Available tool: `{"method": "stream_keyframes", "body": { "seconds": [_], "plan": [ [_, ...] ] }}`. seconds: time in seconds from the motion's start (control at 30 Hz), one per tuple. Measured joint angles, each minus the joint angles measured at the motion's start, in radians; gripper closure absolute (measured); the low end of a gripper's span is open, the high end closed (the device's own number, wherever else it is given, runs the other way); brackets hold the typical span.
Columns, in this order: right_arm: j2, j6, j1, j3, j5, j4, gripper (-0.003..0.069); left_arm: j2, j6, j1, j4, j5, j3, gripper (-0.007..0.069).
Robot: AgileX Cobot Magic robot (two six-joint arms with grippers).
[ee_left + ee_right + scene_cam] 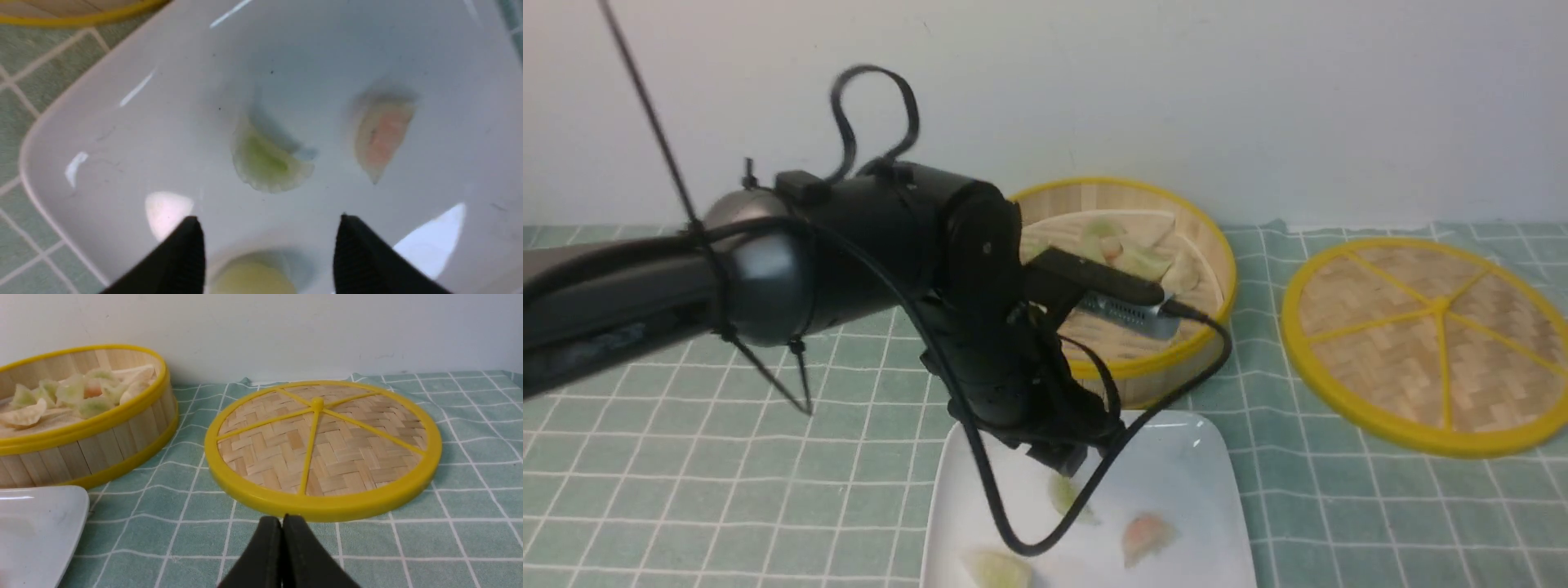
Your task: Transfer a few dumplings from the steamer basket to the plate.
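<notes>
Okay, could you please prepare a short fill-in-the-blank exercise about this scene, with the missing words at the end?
1. The plate has the color ____.
2. The rim of the basket is ____.
3. The fingers of the left gripper stand ____, with a gap between them.
4. The fingertips of the right gripper are ____, with no gap.

Missing words: white; yellow; apart; together.
</notes>
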Motion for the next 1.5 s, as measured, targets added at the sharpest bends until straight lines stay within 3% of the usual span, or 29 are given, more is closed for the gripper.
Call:
{"method": "stream_keyframes", "body": {
  "seconds": [0.07,0.13,0.23,0.43,0.8,1.03,1.17,1.3,1.5],
  "plan": [
    [0.0,0.0,0.0,0.0,0.0,0.0,0.0673,-0.127,-0.02,-0.001,0.0,-0.019,0.01,0.0461],
    [0.0,0.0,0.0,0.0,0.0,0.0,0.0673,-0.259,-0.026,-0.011,0.0,-0.078,0.048,0.0571],
    [0.0,0.0,0.0,0.0,0.0,0.0,0.0673,-0.445,-0.029,-0.038,-0.002,-0.197,0.144,0.0622],
    [0.0,0.0,0.0,0.0,0.0,0.0,0.0673,-0.726,-0.029,-0.049,-0.019,-0.384,0.335,0.0631],
    [0.0,0.0,0.0,0.0,0.0,0.0,0.0673,-1.007,0.01,-0.049,0.036,-0.375,0.399,0.0631],
    [0.0,0.0,0.0,0.0,0.0,0.0,0.0673,-1.132,0.02,-0.045,0.14,-0.381,0.488,0.0631],
    [0.0,0.0,0.0,0.0,0.0,0.0,0.0673,-1.285,0.018,0.042,0.157,-0.46,0.687,0.0631],
    [0.0,0.0,0.0,0.0,0.0,0.0,0.0673,-1.524,0.031,0.249,0.15,-0.554,1.009,0.0631],
    [0.0,0.0,0.0,0.0,0.0,0.001,0.0673,-1.743,0.061,0.451,0.15,-0.556,1.299,0.0631]
  ]
}}
